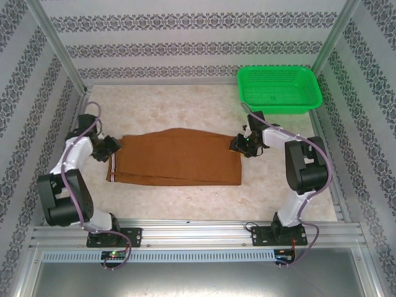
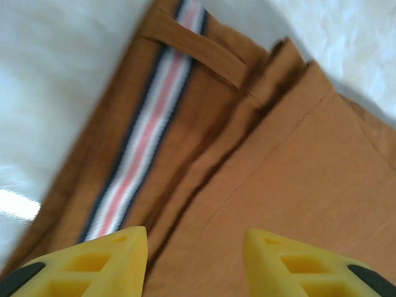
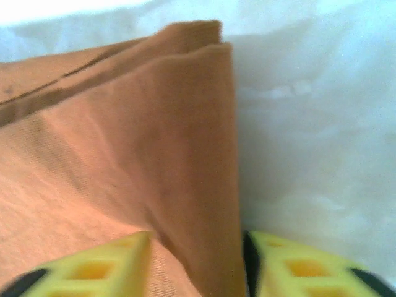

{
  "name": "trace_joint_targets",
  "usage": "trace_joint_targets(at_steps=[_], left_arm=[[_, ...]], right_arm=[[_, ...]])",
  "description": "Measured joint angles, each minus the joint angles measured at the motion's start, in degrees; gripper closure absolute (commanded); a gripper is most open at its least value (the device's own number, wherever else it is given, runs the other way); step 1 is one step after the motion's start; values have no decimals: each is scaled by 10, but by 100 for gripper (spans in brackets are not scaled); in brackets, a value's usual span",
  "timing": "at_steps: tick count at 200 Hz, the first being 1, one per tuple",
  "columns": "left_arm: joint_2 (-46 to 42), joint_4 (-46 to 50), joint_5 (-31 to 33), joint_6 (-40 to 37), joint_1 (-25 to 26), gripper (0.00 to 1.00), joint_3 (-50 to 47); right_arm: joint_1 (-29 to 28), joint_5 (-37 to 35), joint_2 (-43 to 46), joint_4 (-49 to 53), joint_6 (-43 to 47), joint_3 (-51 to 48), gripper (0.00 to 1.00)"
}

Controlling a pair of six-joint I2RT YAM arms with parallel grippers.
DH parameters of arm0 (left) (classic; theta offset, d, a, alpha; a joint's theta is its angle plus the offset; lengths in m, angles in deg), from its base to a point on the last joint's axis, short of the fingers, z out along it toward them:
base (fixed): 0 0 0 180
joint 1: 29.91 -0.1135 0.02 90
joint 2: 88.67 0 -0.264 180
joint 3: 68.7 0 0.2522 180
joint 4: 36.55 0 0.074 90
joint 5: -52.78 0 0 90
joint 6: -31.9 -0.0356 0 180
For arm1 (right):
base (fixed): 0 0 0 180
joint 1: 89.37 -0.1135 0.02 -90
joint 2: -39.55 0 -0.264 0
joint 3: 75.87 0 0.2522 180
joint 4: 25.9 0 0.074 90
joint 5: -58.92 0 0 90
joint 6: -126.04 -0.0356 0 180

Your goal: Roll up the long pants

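Note:
The long pants [image 1: 176, 158] lie folded flat across the middle of the table, rust-brown, waistband to the left. My left gripper [image 1: 112, 148] hovers open over the waistband end. In the left wrist view its yellow fingers [image 2: 117, 260] stand apart above the cloth [image 2: 278, 154], beside the pale striped lining [image 2: 145, 142] and a belt loop. My right gripper [image 1: 242, 144] is at the far right corner of the pants. In the right wrist view a raised fold of the cloth edge [image 3: 198, 154] fills the gap between its fingers [image 3: 291, 266], touching both.
A green plastic basket [image 1: 279, 88] stands at the back right, just behind the right arm. Metal frame rails run along the table's sides and front. Bare pale tabletop [image 1: 179, 105] lies behind and in front of the pants.

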Motion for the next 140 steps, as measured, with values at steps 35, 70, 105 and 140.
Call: trace_joint_targets(at_steps=[35,70,105,140], left_arm=[[66,-29,8,4,18,51,0],[88,-34,19,4,18,51,0],[90,-35,26,2,18,51,0],[97,-34,37,-5,18,52,0]], right_arm=[[4,3,1,-10,-15,-7,46],[4,4,0,-14,-22,-9,47],[4,5,0,-17,-29,-10,47],[4,5,0,-18,-33,-10,47]])
